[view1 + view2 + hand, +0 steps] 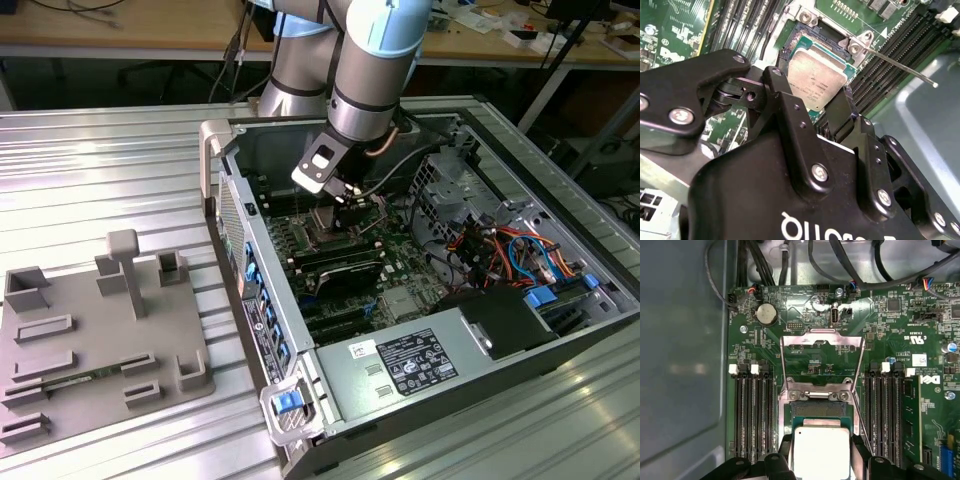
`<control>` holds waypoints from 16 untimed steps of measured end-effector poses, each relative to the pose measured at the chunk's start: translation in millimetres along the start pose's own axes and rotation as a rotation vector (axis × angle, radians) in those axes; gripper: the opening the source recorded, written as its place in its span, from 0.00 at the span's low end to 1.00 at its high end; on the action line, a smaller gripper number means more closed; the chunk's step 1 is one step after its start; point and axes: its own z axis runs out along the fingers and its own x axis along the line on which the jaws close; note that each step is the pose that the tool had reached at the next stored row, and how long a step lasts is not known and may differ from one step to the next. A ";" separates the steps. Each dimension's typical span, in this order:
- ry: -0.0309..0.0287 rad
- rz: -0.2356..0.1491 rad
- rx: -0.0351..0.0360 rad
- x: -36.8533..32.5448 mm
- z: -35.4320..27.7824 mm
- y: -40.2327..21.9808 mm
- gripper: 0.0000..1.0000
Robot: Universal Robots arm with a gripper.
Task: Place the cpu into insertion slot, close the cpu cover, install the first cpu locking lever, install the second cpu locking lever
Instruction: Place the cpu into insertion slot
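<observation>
In the first wrist view the tool (pixel 821 460) is being seen clamped on the cpu (pixel 821 445), one finger pressing on each of two opposite edges. The chip is being held over, or just into, the insertion slot (pixel 812 410); whether it is seated cannot be told. The first step, the placing, is judged to be in hand, and it is calling for the chip to be squared flat to the slot. Beyond, the cpu cover (pixel 822 337) is standing raised on its hinge, and in the second wrist view a locking lever (pixel 900 67) is sticking out free. Farther off, the computer case (pixel 222 175) is being carried by the desk (pixel 100 150)
</observation>
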 end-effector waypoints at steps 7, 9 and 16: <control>-0.0001 0.001 0.0001 -0.1 4.0 0.0 0.55; -0.0001 0.001 0.0001 -0.1 4.1 0.0 0.55; -0.0001 0.001 0.0001 -0.1 4.2 0.0 0.55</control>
